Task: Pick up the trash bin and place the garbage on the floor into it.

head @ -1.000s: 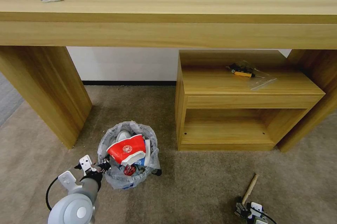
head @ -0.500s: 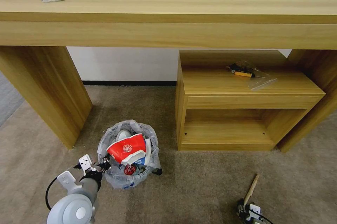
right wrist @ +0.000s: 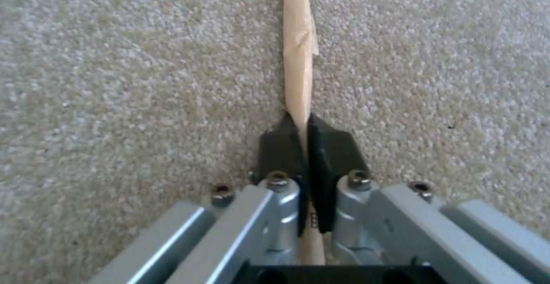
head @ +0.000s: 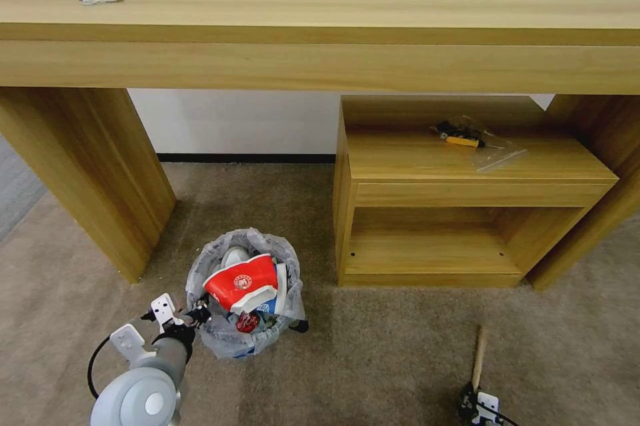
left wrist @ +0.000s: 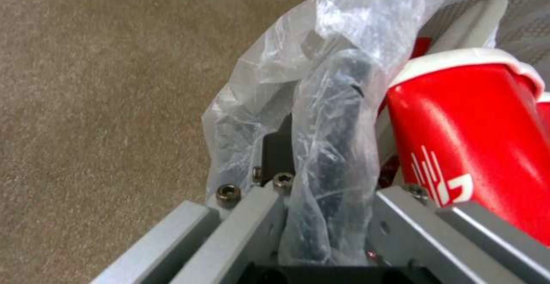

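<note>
Left side: the left gripper sits low over the floor, its fingers closed on the near-left rim of the trash bin. In the left wrist view the left gripper has the bag-covered rim pinched between its two grey fingers — one outside the rim, the other inside, beside the red-white cup.

The trash bin stands on the beige carpet between the desk leg and the low shelf unit, apart from both. Its crinkled plastic bag is folded over the rim. Inside lie the red-white cup, a crushed red can and white items that cannot be identified further.

Right side: the right gripper is at the lower edge of the head view, down at the carpet. It is closed on the near end of the wooden stick, which runs forward from it, well to the right of the bin. In the right wrist view the right gripper has its black pads pressed together on the wooden stick — the stick passes between them and extends straight ahead over the carpet.
</note>
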{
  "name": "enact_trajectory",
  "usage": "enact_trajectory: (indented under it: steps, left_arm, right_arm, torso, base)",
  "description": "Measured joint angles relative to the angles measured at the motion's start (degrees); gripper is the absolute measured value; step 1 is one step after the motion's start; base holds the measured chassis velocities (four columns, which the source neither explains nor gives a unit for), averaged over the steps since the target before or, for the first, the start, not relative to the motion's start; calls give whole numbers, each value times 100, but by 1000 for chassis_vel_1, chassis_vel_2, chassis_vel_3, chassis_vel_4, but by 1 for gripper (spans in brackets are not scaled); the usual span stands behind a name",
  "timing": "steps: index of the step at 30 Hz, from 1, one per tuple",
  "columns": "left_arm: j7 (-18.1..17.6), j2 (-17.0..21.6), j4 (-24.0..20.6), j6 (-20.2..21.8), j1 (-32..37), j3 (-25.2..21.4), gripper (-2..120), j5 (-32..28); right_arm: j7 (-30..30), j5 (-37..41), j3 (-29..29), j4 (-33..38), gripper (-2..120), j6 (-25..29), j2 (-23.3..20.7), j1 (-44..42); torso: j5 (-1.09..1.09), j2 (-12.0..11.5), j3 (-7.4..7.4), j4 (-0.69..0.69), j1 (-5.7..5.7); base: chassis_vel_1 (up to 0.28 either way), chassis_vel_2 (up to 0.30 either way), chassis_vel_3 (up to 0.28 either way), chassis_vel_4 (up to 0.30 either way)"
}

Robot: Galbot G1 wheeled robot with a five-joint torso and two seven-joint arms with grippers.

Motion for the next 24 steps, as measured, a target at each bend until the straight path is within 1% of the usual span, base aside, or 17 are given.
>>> enact_trajectory:
  steps: [1,6,7,9,11,21,22,24]
  left_arm:
    - [0,-1,33,0,-5,-1,0,9]
    - [3,-10,153,0,-13,-4,0,56]
    - [3,-10,153,0,-13,-4,0,56]
    - [12,-20,180,0,-5,-4,0,87]
    - [21,-32,181,0,14,-5,0,103]
    - [27,2,118,-2,73,-25,0,125]
    - [28,16,100,-3,82,-26,0,122]
    - [28,16,81,-3,95,-20,0,127]
  right_arm:
    - [-13,-54,8,37,0,27,-20,-28]
    - [-201,-524,38,277,0,293,-206,-191]
    - [-201,-524,38,277,0,293,-206,-191]
    - [-262,-687,61,479,0,350,-332,-290]
    - [-274,-843,83,669,0,391,-427,-356]
    - [-289,-1422,65,1072,0,516,-585,-606]
    - [-292,-1599,26,1195,0,532,-637,-686]
    - [-281,-1744,-63,1348,0,528,-715,-743]
  torso:
    - [0,0,0,-1,0]
    - [0,0,0,0,0]
    - [0,0,0,0,0]
    - [0,0,0,-1,0]
    - [-1,0,0,0,0]
    - [0,0,0,0,0]
    - [2,0,0,0,0]
    - [-2,0,0,0,0]
  base:
    - [0,0,0,0]
    - [0,0,0,0]
    - [0,0,0,0]
    - [0,0,0,0]
    - [0,0,0,0]
    - [0,0,0,0]
    - [0,0,0,0]
    - [0,0,0,0]
